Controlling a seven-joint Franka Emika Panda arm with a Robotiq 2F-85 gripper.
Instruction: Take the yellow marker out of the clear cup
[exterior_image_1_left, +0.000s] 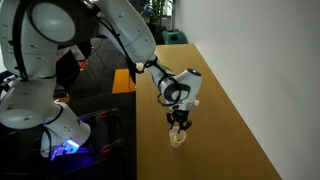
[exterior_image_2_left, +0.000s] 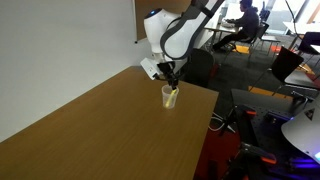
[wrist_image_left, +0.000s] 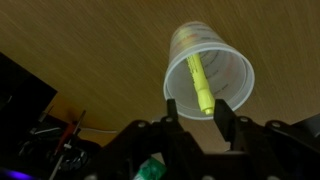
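Note:
The clear cup (wrist_image_left: 208, 75) stands on the wooden table near its edge, with the yellow marker (wrist_image_left: 198, 82) leaning inside it. In the wrist view my gripper (wrist_image_left: 197, 108) is open, its two black fingers on either side of the marker's near end, just above the cup's rim. In both exterior views the gripper (exterior_image_1_left: 178, 124) (exterior_image_2_left: 172, 78) hangs right over the cup (exterior_image_1_left: 178, 137) (exterior_image_2_left: 169, 97), and the marker (exterior_image_2_left: 172, 96) shows as a yellow streak in it.
The wooden table (exterior_image_1_left: 215, 110) (exterior_image_2_left: 90, 130) stretches away from the cup, whose spot is close to the table's edge. Beyond the edge are black chairs, cables and equipment (exterior_image_2_left: 270, 120). A white wall (exterior_image_2_left: 50, 40) borders the table.

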